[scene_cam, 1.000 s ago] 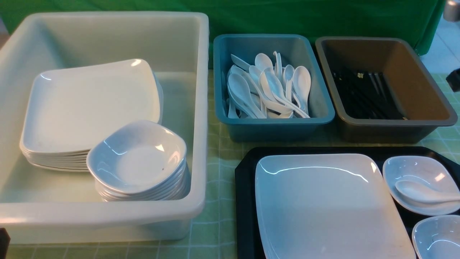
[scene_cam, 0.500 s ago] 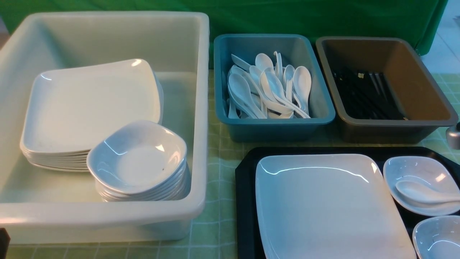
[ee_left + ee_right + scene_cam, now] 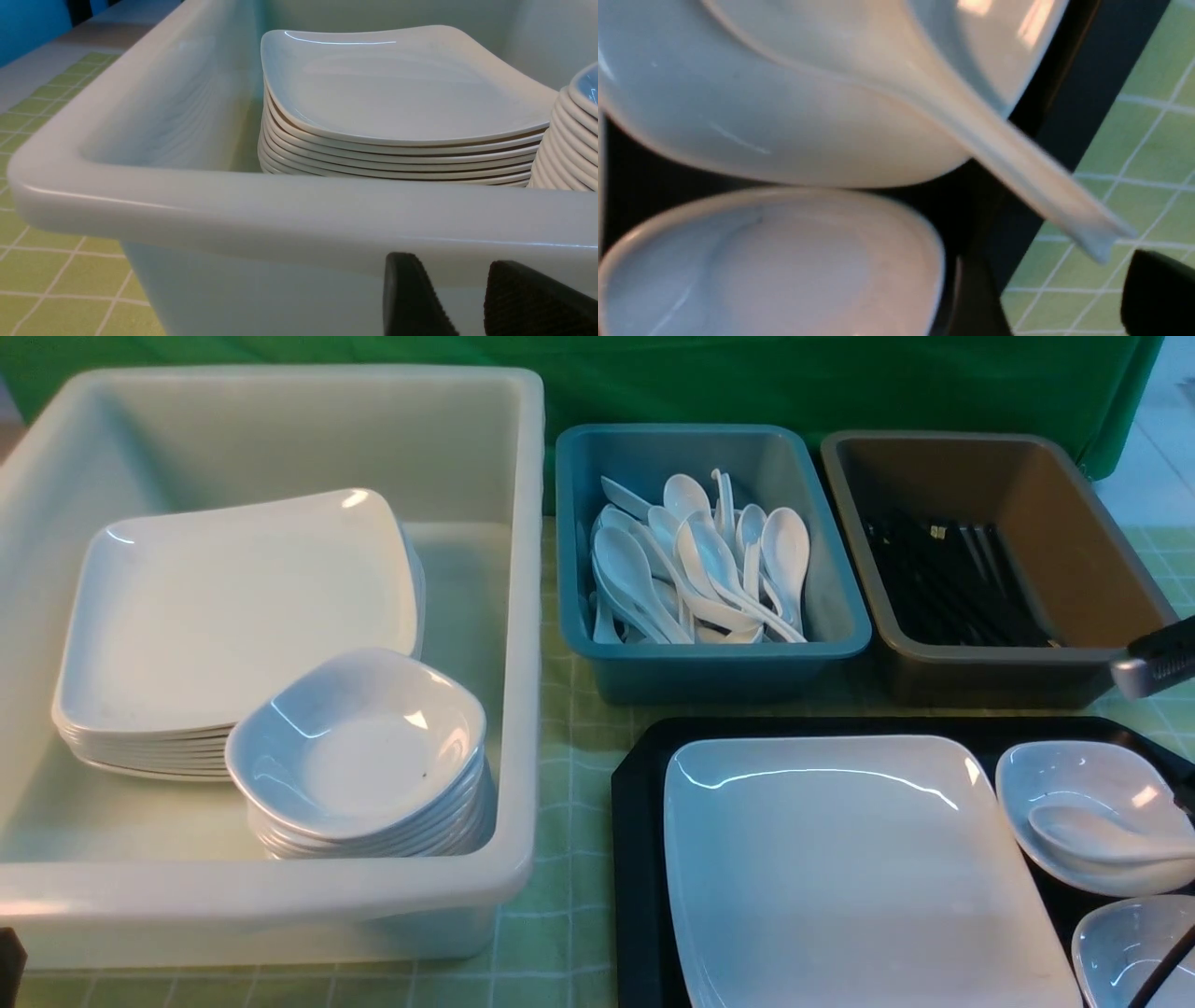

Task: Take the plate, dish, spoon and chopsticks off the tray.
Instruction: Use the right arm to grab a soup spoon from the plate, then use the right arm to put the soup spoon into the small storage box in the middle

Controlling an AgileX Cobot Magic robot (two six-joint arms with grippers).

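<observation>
Staged dish-sorting station, canteen style. You face a green checked tablecloth (image 3: 560, 933), with a plain green backdrop cloth (image 3: 840, 383) across the top of the frame. Left: white tub (image 3: 527, 616) of stacked plates (image 3: 233, 607) and stacked dishes (image 3: 359, 747). Upper centre: blue tub (image 3: 709, 677) of spoons (image 3: 695, 569). Upper right: brown tub (image 3: 990, 681) of black chopsticks (image 3: 943, 588). Lower right: black tray (image 3: 635, 859) bearing a large plate (image 3: 859, 877).

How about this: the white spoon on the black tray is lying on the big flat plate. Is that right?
Not quite. The spoon is on the black tray, but it lies in a small dish beside the big flat plate, not on it. The front view shows this.
</observation>
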